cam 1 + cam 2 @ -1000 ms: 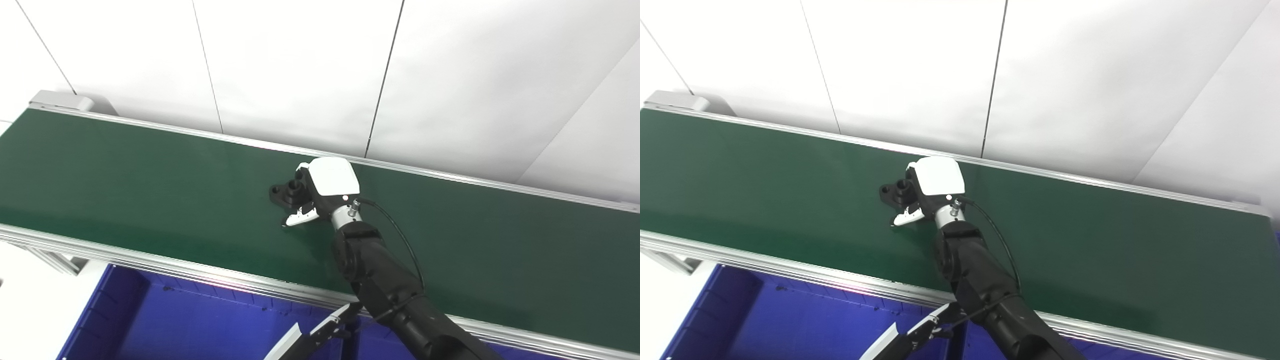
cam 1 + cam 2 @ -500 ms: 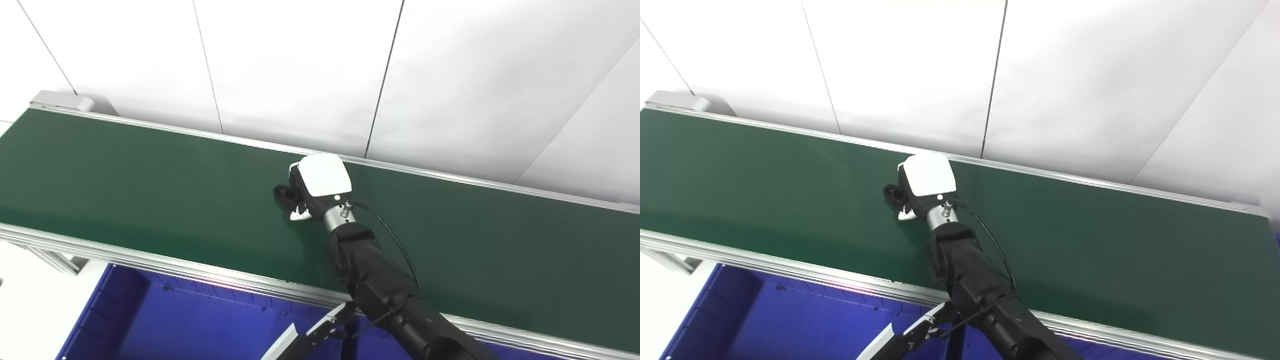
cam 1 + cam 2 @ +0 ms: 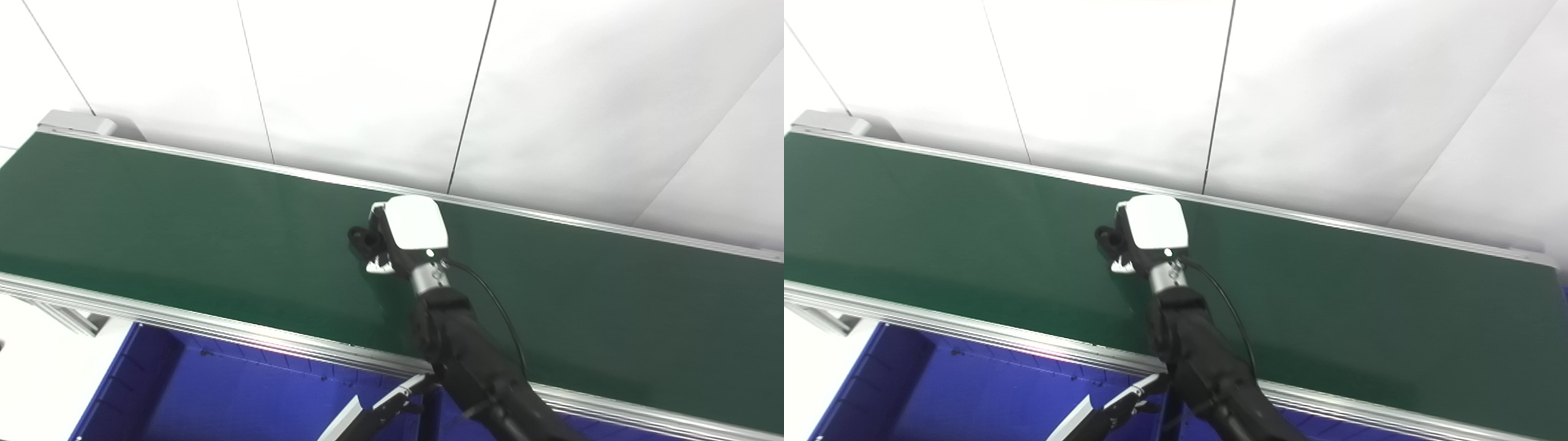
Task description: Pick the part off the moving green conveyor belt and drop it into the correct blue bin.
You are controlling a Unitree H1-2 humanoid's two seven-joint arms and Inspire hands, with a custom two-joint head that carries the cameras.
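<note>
The black part (image 3: 362, 238) (mostly hidden) sits mid-belt on the green conveyor belt (image 3: 184, 239), above the blue bin (image 3: 233, 398).

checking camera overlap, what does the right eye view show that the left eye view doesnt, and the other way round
Only the right eye view shows the belt's right end, where the metal rail turns a corner, plus a blue sliver at the right edge. The left eye view shows more of the white floor left of the bin, and more of the wall seam further left. Both show the right robot hand closed around the black part on the belt, the blue bin below, and the left robot hand at the bottom edge. The left robot hand appears in both.
</note>
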